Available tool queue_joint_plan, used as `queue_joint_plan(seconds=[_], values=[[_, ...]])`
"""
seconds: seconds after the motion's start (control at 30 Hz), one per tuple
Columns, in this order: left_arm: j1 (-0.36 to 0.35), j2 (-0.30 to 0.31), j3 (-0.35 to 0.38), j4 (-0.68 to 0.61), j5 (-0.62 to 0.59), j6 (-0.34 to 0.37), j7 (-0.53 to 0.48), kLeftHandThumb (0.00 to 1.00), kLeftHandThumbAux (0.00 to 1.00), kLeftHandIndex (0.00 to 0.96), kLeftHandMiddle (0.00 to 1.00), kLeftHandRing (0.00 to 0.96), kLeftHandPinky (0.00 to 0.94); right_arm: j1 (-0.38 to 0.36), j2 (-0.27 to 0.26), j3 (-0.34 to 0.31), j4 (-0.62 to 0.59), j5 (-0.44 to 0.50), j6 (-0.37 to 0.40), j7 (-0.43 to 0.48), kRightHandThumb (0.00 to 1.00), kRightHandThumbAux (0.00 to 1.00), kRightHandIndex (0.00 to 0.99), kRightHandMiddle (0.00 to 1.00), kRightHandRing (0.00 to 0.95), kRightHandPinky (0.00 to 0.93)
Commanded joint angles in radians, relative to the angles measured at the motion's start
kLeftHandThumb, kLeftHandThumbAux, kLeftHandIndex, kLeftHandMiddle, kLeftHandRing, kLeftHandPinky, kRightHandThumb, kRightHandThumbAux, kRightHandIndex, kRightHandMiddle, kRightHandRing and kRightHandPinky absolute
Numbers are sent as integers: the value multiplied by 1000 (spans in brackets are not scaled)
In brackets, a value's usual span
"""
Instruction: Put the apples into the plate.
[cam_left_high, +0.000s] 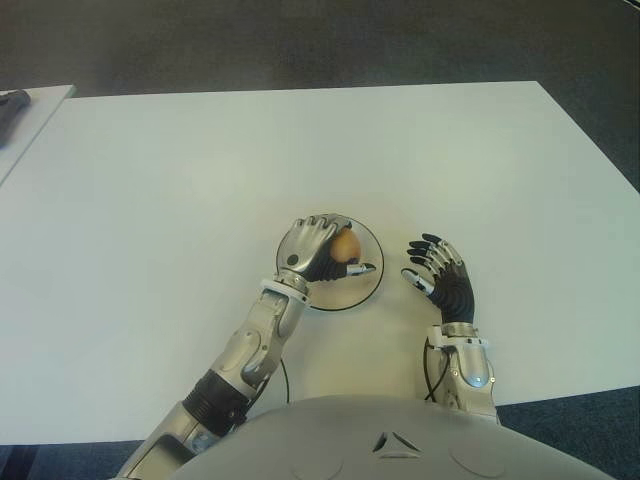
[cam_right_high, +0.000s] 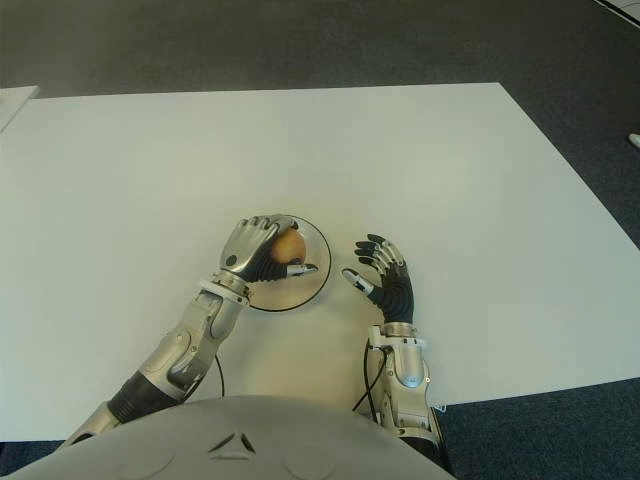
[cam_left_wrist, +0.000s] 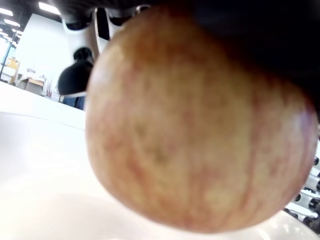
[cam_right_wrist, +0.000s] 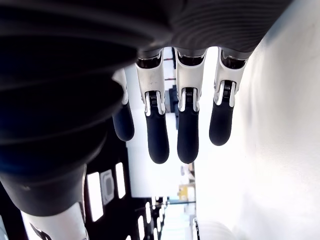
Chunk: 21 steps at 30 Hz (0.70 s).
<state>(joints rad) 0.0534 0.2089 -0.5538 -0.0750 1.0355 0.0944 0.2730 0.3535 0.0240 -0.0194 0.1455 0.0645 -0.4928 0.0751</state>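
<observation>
I am holding the apple (cam_left_high: 345, 245) over the plate (cam_left_high: 368, 290) with the left hand (cam_left_high: 312, 250), whose fingers (cam_left_high: 322, 232) are curling over its top while the thumb is reaching out under it, so the fruit is sitting wrapped inside the grasp. I judge this to be the placing step: the apple is hanging just above the white dish, and I cannot tell whether it is touching it yet. The next move, as I see it, is calling for lowering a little, then loosening the fingers and lifting straight off so the fruit is not rolling toward the rim. The apple is looking round, yellowish with faint red streaks and smooth skin. The right hand (cam_left_high: 440, 272) is showing just beside the plate on its right, fingers spread and holding nothing. I am seeing no other apple on the table (cam_left_high: 200, 170).
</observation>
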Motion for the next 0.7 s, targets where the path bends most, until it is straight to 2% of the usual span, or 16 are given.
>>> queue_joint_plan(seconds=[0.03,0.1,0.2,0.4,0.7], values=[[-16,5,9,-22,62,35,17,279,324,120,105,85,97,50,7,1,118,11,84,7,659,801,219,372,336,282],[-18,6,7,-19,74,40,20,243,284,49,42,34,39,50,6,0,119,12,84,10,644,796,221,367,334,302],[-21,14,3,-24,91,44,10,217,247,15,13,11,12,48,5,-3,122,19,91,16,636,790,224,362,333,308],[-24,30,5,-32,98,37,-3,190,203,1,1,1,1,47,6,-6,124,22,99,12,627,784,233,358,337,338],[-34,47,1,-15,96,17,15,181,196,0,0,0,0,44,3,-5,133,12,89,8,584,774,226,344,340,359]])
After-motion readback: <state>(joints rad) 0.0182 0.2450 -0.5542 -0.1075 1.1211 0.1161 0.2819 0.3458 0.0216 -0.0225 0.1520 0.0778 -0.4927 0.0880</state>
